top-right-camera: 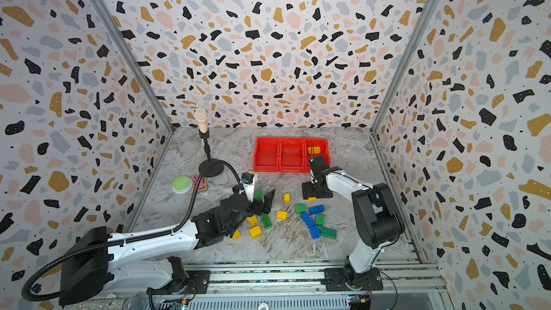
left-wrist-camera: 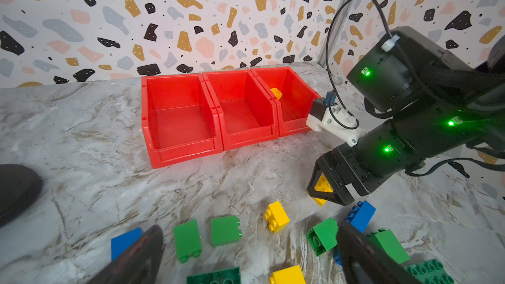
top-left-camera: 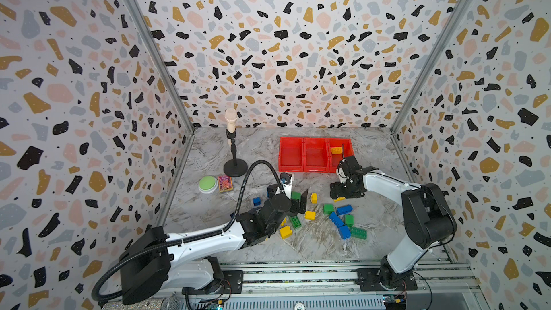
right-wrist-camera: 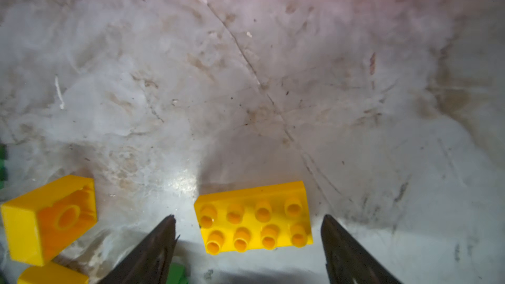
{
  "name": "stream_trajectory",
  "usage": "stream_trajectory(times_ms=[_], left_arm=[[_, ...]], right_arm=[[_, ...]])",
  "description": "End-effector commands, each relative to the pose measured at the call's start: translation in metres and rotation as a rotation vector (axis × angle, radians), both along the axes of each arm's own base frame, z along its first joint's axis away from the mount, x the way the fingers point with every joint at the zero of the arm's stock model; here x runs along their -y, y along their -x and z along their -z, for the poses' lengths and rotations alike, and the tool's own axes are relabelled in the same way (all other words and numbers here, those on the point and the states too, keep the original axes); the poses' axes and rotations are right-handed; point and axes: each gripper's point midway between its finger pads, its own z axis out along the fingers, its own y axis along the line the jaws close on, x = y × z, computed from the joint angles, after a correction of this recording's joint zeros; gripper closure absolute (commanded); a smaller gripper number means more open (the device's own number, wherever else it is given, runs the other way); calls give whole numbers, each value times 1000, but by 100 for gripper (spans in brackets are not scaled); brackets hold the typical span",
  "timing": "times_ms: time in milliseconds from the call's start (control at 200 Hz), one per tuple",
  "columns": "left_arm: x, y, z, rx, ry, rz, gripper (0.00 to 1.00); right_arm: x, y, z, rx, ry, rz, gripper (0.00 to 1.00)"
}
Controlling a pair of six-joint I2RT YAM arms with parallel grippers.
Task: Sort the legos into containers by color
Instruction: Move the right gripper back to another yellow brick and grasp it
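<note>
Three joined red containers (top-left-camera: pixel 290 159) stand at the back; the rightmost holds a yellow lego (top-left-camera: pixel 336 150). Blue, green and yellow legos lie scattered on the marble floor in front. My right gripper (right-wrist-camera: pixel 248 230) is open and low over a long yellow lego (right-wrist-camera: pixel 254 218), which lies studs-up between the fingers with a gap on each side; in a top view it is mostly hidden under the gripper (top-left-camera: pixel 343 195). My left gripper (left-wrist-camera: pixel 250 252) is wide open above two green legos (left-wrist-camera: pixel 188 239) and a small yellow one (left-wrist-camera: pixel 276 215), holding nothing.
A microphone stand (top-left-camera: pixel 234 156) rises at the back left, with a round green button (top-left-camera: pixel 207 184) and a small patterned box (top-left-camera: pixel 225 182) beside it. Patterned walls close in three sides. A yellow lego (right-wrist-camera: pixel 46 219) lies on its side near the right gripper.
</note>
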Motion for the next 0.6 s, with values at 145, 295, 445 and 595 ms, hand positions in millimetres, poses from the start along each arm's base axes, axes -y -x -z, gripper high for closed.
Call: stream_trajectory(times_ms=[145,295,445,595], left_arm=[[-14,0,-4,28,26,-54,0],[-16,0,-4,30,26,-59,0],[-16,0,-4,32,27,-59,0],[-16,0,-7,41,22,-56,0]], right_arm=[[1,4,3,-8,112,-42,20],[12,12,8,-29,174,-24,32],[16,13,5,-20,189,-4,44],[13,7,-11,14,168,10,46]])
